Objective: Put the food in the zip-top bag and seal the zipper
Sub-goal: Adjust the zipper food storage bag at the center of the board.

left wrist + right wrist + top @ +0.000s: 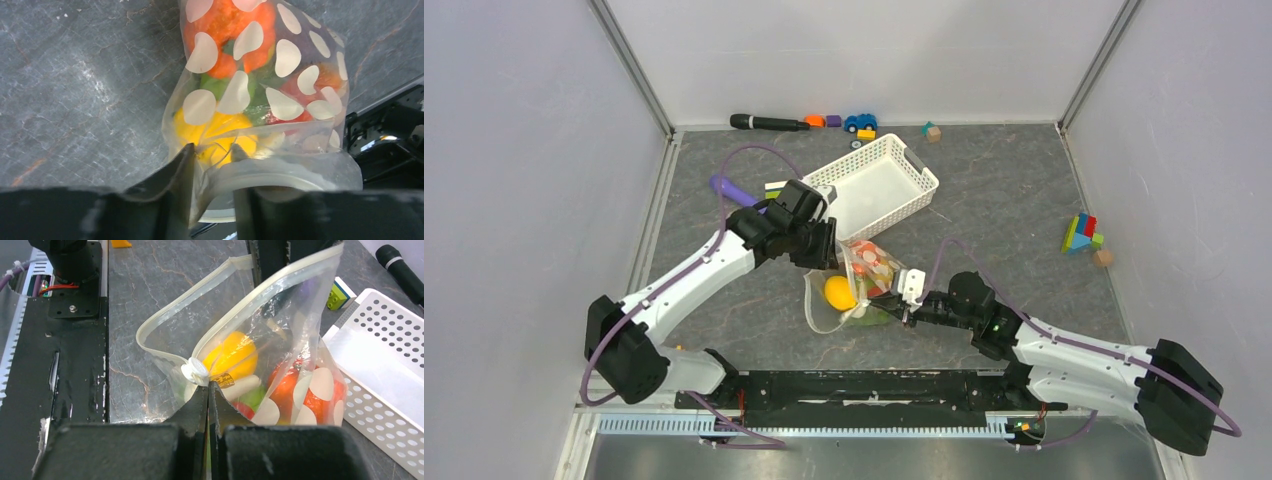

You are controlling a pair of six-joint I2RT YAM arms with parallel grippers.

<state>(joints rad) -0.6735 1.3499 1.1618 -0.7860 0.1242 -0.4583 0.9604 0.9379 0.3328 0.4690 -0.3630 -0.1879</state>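
Zip-top bag (864, 285) lies mid-surface between your two arms, its dotted body toward the right arm and its mouth gaping toward the left.

Around it, the grey surface (1024, 200) gives you bare room to the right, as far as the stacked blocks (1081, 235) near the right wall, and a smaller bare patch to the left, below the left arm. The black base rail (874, 385) runs along the near edge, close to the bag's near side.

The white basket (896, 212) sits tilted just beyond the bag, its near corner just beside the bag's far edge.

Your left pincer (212, 152) stands narrowly parted, with the bag's mouth edge passing between its fingers. Your right pincer (208, 387) is pressed together on the end of the zipper (185, 295), right under the white slider tab (195, 372).

The zipper's two strips stand well apart, so the mouth is open from that corner up to the left pincer.

Inside the bag, a yellow piece (232, 355) lies nearest the mouth, with the green pieces (215, 85) and red-orange pieces (287, 390) deeper in.

A toy car (860, 122) rests by the back wall, well away from the bag.
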